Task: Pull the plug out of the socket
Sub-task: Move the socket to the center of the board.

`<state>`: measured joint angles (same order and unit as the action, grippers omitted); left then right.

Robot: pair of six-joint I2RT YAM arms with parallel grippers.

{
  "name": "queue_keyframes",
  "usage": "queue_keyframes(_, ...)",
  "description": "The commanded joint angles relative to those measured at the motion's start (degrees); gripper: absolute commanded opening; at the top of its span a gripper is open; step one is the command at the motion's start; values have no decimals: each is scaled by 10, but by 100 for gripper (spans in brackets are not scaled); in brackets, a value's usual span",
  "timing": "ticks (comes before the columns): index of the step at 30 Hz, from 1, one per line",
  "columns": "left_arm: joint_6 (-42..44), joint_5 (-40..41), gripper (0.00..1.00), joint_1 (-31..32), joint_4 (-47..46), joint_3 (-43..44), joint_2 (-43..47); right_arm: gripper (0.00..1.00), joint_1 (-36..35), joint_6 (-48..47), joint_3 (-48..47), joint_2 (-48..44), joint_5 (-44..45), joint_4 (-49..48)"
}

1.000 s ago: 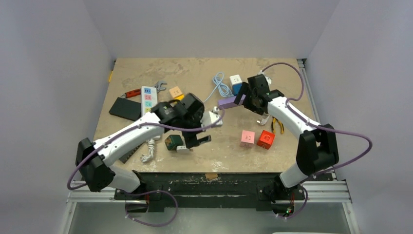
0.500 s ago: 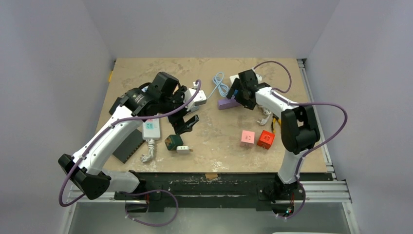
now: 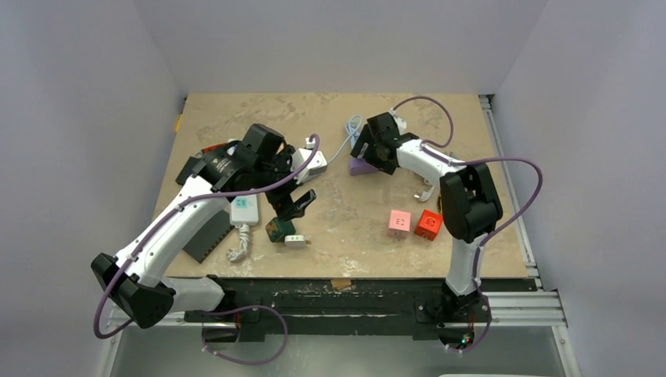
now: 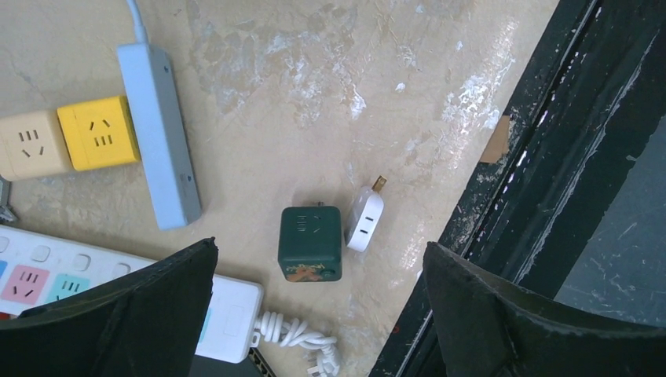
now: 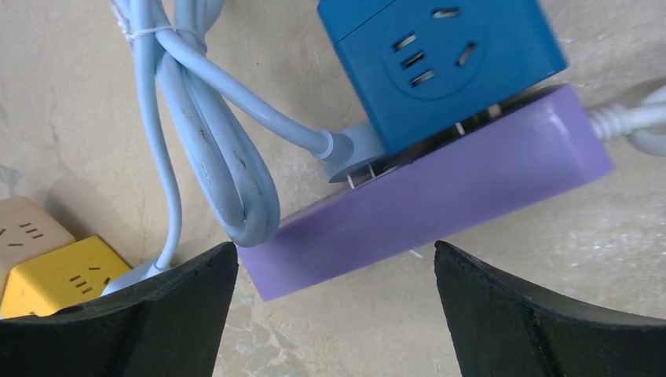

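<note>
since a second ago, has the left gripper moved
Yes. The left gripper moved left: it hung right of the green cube socket, and now hangs just beyond it.

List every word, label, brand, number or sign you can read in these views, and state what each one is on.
No text can be read in any view.
Dark green cube socket: a gold marking along its lower edge, too blurred to read.
White power strip: pink and blue panels, no lettering that can be read.
Pink cube socket and red cube socket: too small to show any print.
</note>
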<state>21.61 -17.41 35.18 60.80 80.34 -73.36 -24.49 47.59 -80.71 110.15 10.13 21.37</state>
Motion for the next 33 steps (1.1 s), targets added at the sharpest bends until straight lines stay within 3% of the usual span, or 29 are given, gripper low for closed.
queue_keyframes(1,-6,8,100,-9,-18,-8,26,93,-8,17,-36,21,32,-3)
queue_keyframes(9,-9,5,100,-14,-24,-13,28,90,-27,28,-44,32,89,1)
queue_keyframes(14,-2,14,100,-15,-19,-15,34,74,-39,18,-47,37,101,10)
queue_keyframes(19,1,15,100,-16,-19,-24,40,59,-41,1,18,3,115,-2)
queue_keyframes(28,1,7,100,-17,-16,-25,42,60,-41,-16,98,-84,139,-11)
queue_keyframes(33,3,10,100,-17,-12,-26,46,74,-63,-22,69,-88,146,-12)
